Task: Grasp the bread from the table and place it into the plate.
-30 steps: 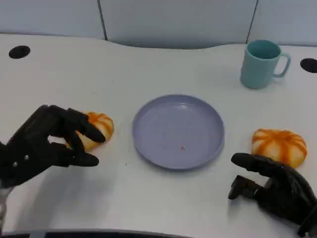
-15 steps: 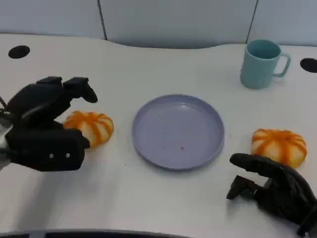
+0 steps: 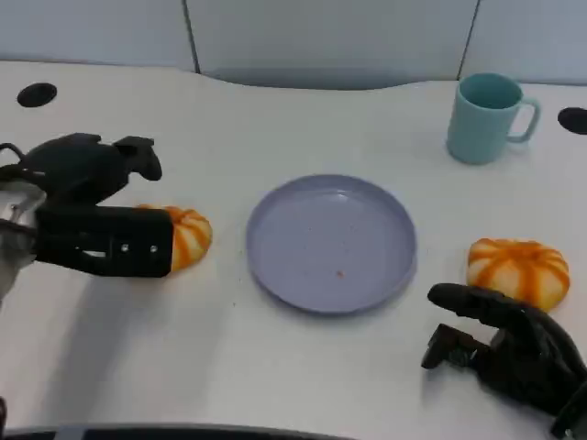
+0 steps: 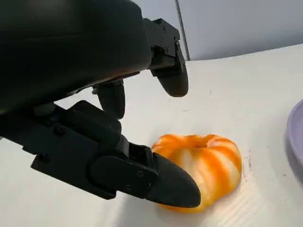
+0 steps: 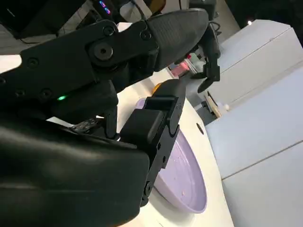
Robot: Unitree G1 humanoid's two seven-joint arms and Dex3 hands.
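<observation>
On the white table (image 3: 303, 376), the left hand (image 3: 87, 215) is now above and to the left of the left bread (image 3: 190, 234), having swung there within the last second from a lower, nearer pose beside the roll; its fingers are spread apart, with one thick digit in front of the roll and the others up and to the left of it, and nothing is yet clamped. This change suggests the hand is still lining up with the bread and closure is yet to come, with the lift and transfer to the purple plate (image 3: 331, 243) not yet begun; the plate holds nothing. The left wrist view adds what the head view hides: the bread (image 4: 201, 168) sits whole on the table beyond the lower digit, and the raised fingers (image 4: 168, 78) are clear of it. A second bread (image 3: 516, 269) lies to the right of the plate, just beyond the right hand (image 3: 500, 353), which has not moved and hovers above the table with fingers loosely curled on nothing. The right wrist view shows the plate (image 5: 182, 175) from the side. A teal mug (image 3: 486, 117) stands far right.
</observation>
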